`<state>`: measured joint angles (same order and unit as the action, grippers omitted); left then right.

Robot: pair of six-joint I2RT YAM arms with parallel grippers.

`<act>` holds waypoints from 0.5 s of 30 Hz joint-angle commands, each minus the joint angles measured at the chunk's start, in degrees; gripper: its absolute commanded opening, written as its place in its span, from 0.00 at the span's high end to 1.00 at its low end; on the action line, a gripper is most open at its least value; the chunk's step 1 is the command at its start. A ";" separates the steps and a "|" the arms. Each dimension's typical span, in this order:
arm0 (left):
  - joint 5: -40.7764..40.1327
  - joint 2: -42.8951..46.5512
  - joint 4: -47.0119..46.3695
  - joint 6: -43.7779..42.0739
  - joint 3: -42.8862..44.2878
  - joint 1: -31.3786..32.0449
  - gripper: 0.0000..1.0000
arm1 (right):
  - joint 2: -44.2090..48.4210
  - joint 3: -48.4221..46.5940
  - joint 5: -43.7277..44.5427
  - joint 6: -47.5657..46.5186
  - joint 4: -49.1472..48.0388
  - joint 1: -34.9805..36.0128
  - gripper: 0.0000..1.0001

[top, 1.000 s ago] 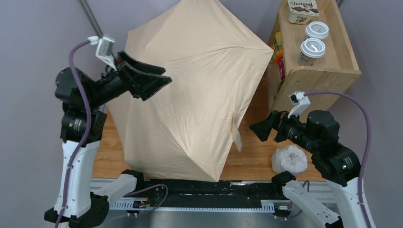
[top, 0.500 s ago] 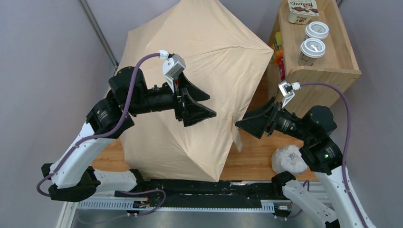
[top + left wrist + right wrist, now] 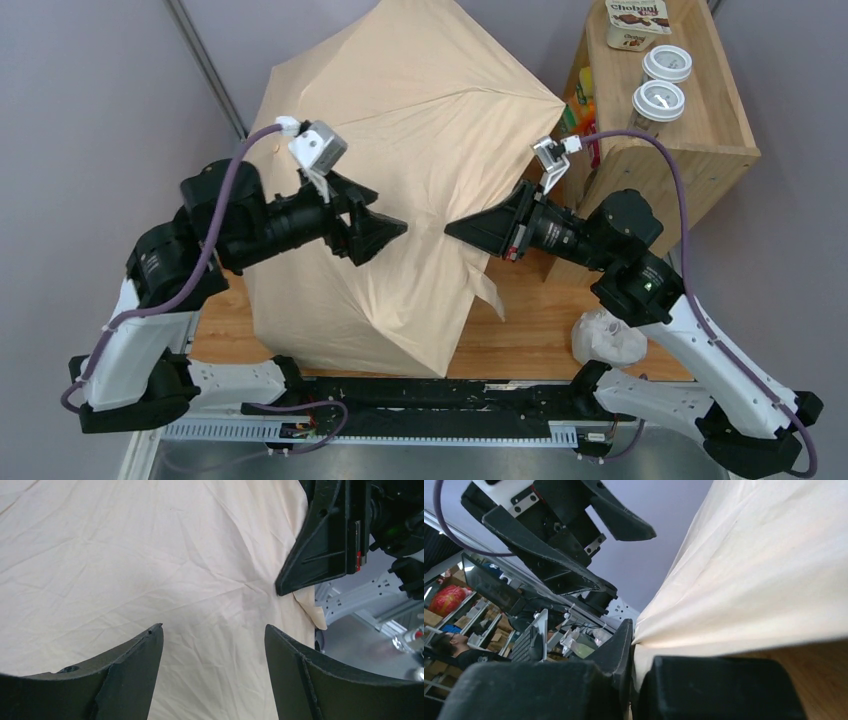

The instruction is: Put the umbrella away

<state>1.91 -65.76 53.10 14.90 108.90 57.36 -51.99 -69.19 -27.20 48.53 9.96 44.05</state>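
Umbrella [image 3: 420,110] rests open on the table [image 3: 540,335], beige canopy spread between the two arms, just left of the wooden shelf [image 3: 700,140]. I read my right gripper [image 3: 452,229] as closed, pinching a fold of canopy fabric. My left gripper [image 3: 390,214] hovers over the canopy, jaws wide apart, holding nothing.
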 commanded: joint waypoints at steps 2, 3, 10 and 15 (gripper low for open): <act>-10.09 15.73 -2.91 1.98 -4.20 0.29 0.19 | -5.31 -6.92 12.77 2.69 -5.28 2.71 1.00; -10.61 18.10 -2.65 2.76 -5.36 0.29 0.19 | -6.45 -7.36 13.48 3.66 -7.73 2.79 1.00; -9.65 22.16 -0.10 3.48 -6.16 0.29 0.17 | -15.77 -20.62 25.07 9.03 -11.01 3.06 1.00; -9.73 24.88 -1.50 -0.30 -4.48 0.29 0.16 | -17.62 -26.87 38.51 6.84 -9.16 2.62 1.00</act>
<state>-7.46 -40.75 52.49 17.15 104.31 57.41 -70.67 -89.80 -3.57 55.70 4.93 46.85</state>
